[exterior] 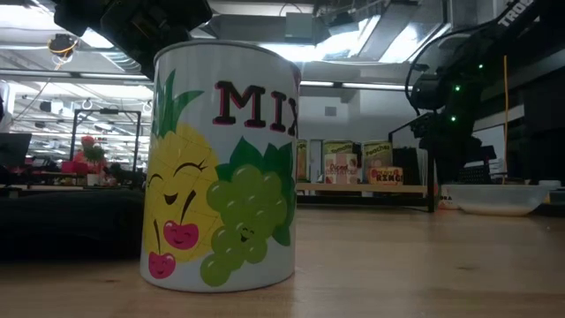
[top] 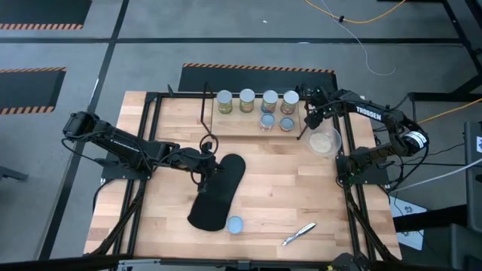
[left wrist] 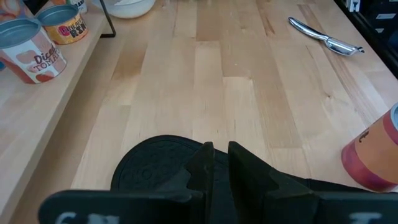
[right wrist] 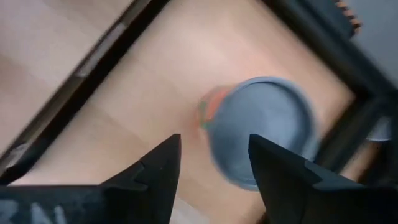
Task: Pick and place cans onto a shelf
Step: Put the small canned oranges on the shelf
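Nearest me, one mixed-fruit can (exterior: 221, 168) stands loose on the table front. My left gripper (top: 205, 159) hangs nearly shut and empty above the black mat (top: 218, 192). Farther off, my right gripper (right wrist: 211, 163) hangs open above a shelved can (right wrist: 261, 127); descending could topple it against its neighbours on the shelf (top: 233, 125).

The high view looks straight down on the whole tabletop (top: 271, 188), with the shelf (top: 256, 126) at 12 o'clock. The low view sits at tabletop height, very near 1 can (exterior: 221, 168), facing the shelf (exterior: 362, 187) far behind. The left wrist view looks forward over its tool (left wrist: 216, 163) across the boards to the table's right side, with the shelf along the left. The right wrist view looks down, close above 1 can (right wrist: 261, 130).
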Robot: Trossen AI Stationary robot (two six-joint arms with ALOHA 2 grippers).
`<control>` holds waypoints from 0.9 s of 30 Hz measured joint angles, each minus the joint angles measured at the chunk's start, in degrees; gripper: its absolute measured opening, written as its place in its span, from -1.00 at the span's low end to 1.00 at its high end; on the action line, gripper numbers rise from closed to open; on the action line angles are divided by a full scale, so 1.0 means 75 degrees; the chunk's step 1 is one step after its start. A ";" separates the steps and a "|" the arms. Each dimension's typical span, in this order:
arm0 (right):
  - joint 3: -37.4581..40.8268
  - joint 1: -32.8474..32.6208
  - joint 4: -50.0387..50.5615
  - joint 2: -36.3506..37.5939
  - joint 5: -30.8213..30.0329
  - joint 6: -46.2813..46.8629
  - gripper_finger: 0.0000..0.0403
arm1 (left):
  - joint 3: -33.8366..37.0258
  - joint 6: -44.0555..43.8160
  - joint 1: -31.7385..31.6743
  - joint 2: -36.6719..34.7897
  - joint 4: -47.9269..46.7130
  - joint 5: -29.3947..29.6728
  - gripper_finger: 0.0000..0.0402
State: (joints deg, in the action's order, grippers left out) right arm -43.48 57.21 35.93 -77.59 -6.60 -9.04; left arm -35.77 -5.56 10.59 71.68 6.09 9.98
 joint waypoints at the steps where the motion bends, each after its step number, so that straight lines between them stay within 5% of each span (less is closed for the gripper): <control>1: -0.0004 0.0000 0.0032 -0.0056 0.0148 0.0000 -0.06 | 0.0000 0.0000 -0.0001 0.0000 0.0003 0.0000 -0.79; 27: -0.0114 -0.0003 0.0158 -0.0447 -0.0310 -0.0032 -0.96 | 0.0000 -0.0003 -0.0003 0.0000 0.0000 0.0000 -0.79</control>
State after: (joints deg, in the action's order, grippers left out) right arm -44.33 57.19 37.11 -80.94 -8.93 -9.27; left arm -35.77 -5.58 10.57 71.68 6.09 9.98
